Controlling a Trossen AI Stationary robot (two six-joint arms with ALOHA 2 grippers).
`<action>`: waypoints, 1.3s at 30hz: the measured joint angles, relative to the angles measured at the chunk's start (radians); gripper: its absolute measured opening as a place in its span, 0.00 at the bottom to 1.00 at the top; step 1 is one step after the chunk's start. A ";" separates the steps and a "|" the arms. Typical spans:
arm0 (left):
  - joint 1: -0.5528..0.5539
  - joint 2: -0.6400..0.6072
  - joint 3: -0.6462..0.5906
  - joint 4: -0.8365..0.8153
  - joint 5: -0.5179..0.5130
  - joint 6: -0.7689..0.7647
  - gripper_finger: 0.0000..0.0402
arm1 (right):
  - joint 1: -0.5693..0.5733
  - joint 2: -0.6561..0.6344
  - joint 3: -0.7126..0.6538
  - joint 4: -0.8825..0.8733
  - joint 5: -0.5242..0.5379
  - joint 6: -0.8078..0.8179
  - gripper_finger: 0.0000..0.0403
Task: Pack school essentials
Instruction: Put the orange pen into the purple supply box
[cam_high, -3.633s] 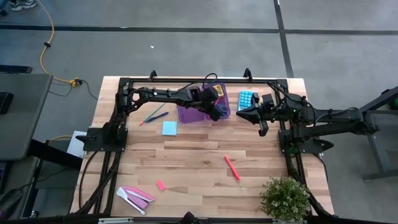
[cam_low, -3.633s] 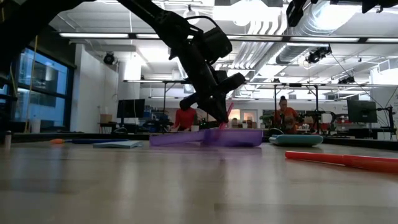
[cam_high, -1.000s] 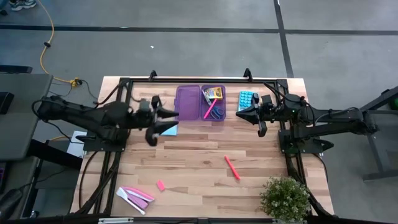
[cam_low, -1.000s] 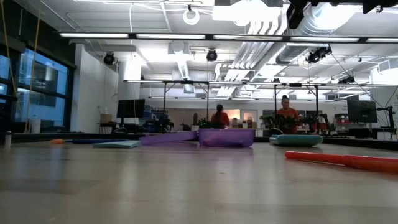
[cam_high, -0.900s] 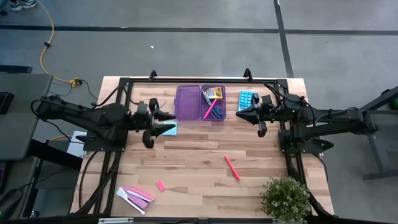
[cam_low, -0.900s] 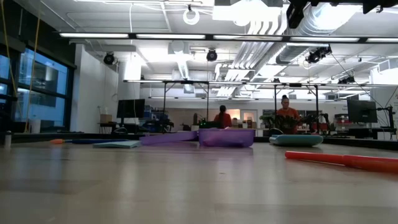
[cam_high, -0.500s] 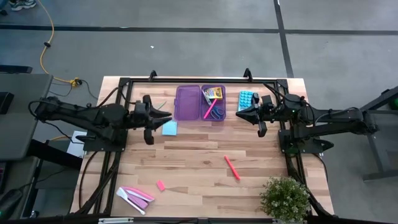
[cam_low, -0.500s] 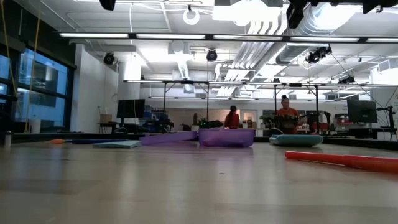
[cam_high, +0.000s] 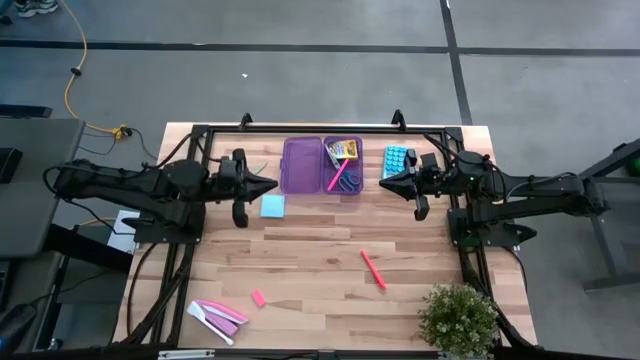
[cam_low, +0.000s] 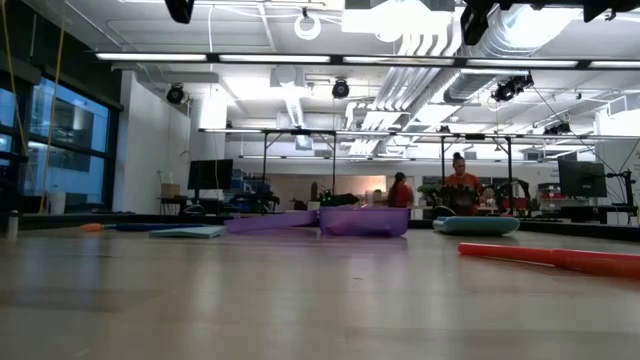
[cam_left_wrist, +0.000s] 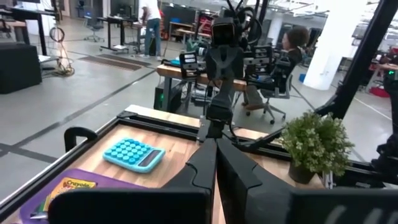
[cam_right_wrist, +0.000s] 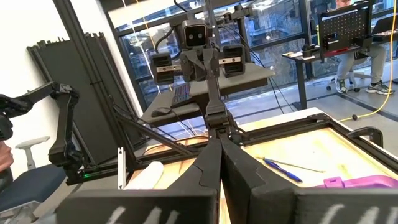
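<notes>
An open purple pencil box (cam_high: 322, 165) lies near the table's far edge. Its tray holds the yellow crayon box (cam_high: 343, 149), a pink marker (cam_high: 338, 176) and the blue-handled scissors (cam_high: 346, 183). My left gripper (cam_high: 270, 185) hovers shut just left of the box lid, above the pencils (cam_right_wrist: 283, 170). The light-blue notepad (cam_high: 272, 206) lies flat just nearside of it. A second pink marker (cam_high: 373, 268) and the pink eraser (cam_high: 258, 297) lie on the bare wood farther toward the near edge. My right gripper (cam_high: 385, 181) waits shut beside the calculator (cam_high: 396, 158).
Flat pink-and-white pieces (cam_high: 215, 315) lie at the near left corner and a potted plant (cam_high: 458, 318) stands at the near right corner. A black frame (cam_high: 320, 128) rims the far edge. The table's middle is bare wood. People show in the room beyond.
My left gripper has risen from the pencil box and moved to the left. The right arm has kept still, and the open pencil box has shifted a little to the left.
</notes>
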 joint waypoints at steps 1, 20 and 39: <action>0.000 0.000 0.000 -0.001 0.000 0.000 0.00 | 0.000 0.000 0.000 0.000 0.000 0.000 0.00; 0.000 0.000 0.000 -0.006 -0.002 -0.024 0.00 | 0.132 0.186 0.243 -0.490 -0.009 0.223 0.00; 0.000 0.001 0.000 -0.045 -0.003 -0.024 0.00 | 0.353 0.747 0.415 -0.965 0.045 0.859 0.34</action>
